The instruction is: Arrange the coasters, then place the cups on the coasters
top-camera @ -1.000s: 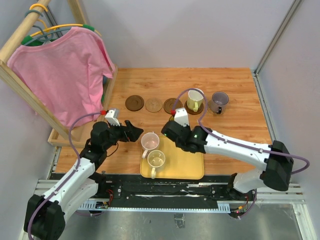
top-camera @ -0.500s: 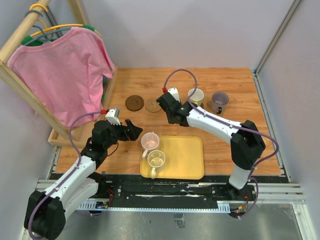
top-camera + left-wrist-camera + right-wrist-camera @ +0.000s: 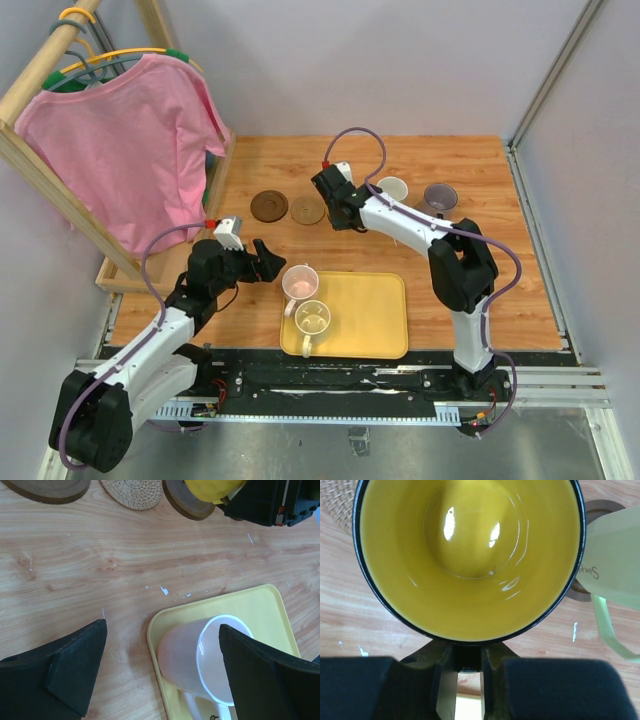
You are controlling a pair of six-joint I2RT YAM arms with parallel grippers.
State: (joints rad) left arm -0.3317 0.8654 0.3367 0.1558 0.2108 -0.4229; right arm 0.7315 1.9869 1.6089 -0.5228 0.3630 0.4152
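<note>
My right gripper is shut on the handle of the yellow cup, whose black-rimmed mouth fills the right wrist view. In the left wrist view the yellow cup sits over a brown coaster; whether they touch I cannot tell. Left of it lie a woven coaster and a dark brown coaster. The white-green cup stands on another coaster, the purple cup further right. My left gripper is open beside the pink cup. The cream cup stands on the tray.
The yellow tray lies at the near edge between the arm bases, the pink cup at its left corner. A wooden rack with a pink shirt stands along the left side. Grey walls close off the back and right.
The right arm has stretched away from the tray to the coaster row, carrying the yellow cup to the third coaster. The left arm has barely moved.
</note>
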